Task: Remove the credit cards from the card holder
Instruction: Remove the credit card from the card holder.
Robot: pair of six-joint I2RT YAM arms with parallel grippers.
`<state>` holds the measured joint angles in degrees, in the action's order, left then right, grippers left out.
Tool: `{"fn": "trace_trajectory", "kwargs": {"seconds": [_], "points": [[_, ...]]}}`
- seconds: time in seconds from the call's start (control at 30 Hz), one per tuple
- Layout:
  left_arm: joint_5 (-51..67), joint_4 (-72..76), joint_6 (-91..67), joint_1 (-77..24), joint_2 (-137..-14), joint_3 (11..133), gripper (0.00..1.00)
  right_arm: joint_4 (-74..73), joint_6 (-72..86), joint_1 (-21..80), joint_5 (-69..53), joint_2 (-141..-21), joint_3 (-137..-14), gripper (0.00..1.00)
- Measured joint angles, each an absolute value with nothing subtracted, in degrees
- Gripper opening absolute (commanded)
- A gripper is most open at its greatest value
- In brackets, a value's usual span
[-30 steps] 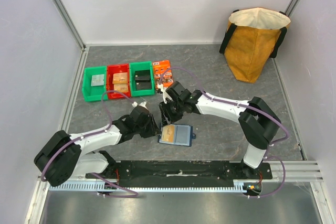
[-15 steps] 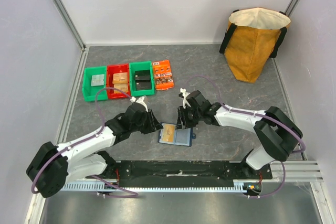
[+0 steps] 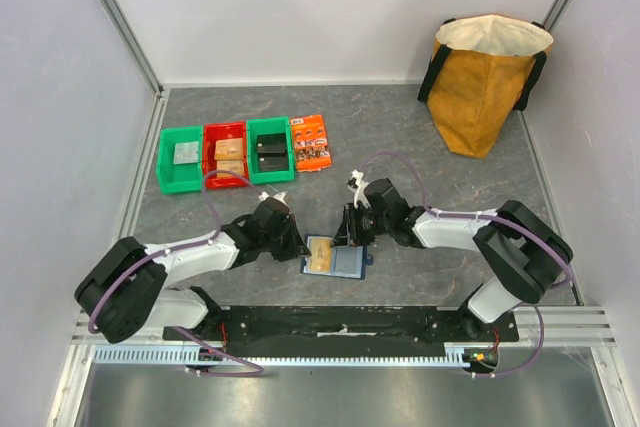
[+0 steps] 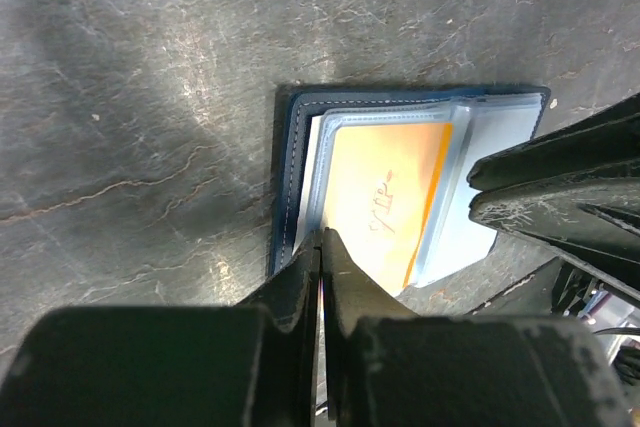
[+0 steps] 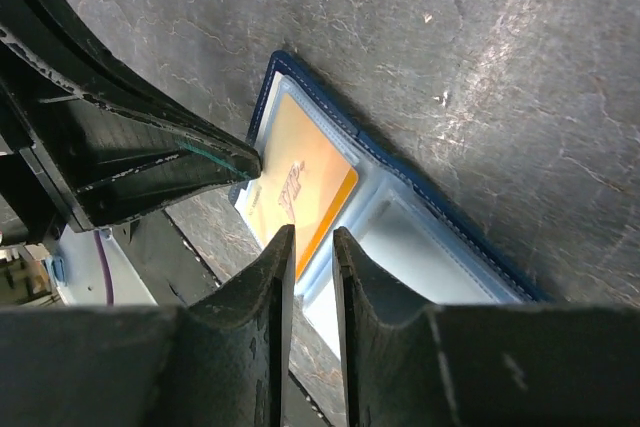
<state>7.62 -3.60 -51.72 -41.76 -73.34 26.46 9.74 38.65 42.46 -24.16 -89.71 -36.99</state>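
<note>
Left end effector [image 4: 322, 237], clenched at the edge of the open card holder [image 4: 290, 147] on the bench [image 4: 150, 67], should pin it while we ease our narrowly parted right end effector [image 5: 312, 237] onto the tan-gold card [image 4: 385, 187].

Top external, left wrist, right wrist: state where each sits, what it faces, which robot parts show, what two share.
Top external: above and behind the arms, facing down at the table; both arms, left gripper and right gripper both at the card holder.
Left wrist: on the left arm, facing down at the open card holder past its shut fingers; right gripper at right.
Right wrist: facing down between its narrowly parted fingers; left gripper upper left.
Shared: both wrist views show the tan-gold card in its sleeve.
</note>
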Motion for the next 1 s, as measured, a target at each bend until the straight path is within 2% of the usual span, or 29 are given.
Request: {"fn": "trace_trajectory", "kwargs": {"seconds": [0.1,0.4,0.77,1.0], "points": [[7.73,-1.98,-52.05,-41.69,-74.11,25.67,0.02,11.09,39.29,42.41,-25.08,-91.15,-36.99,0.28],[10.15,5.41,-54.59,-40.07,-74.13,21.93,0.02,13.19,40.56,42.19,-27.14,-94.65,-36.6,0.27],[11.14,7.38,-55.96,-39.16,-74.28,20.95,0.02,16.82,41.41,41.69,-29.17,-94.91,-34.74,0.14],[10.61,7.55,-57.23,-37.93,-72.71,19.38,0.02,18.9,41.47,41.23,-31.77,-95.74,-34.74,0.0]]}}
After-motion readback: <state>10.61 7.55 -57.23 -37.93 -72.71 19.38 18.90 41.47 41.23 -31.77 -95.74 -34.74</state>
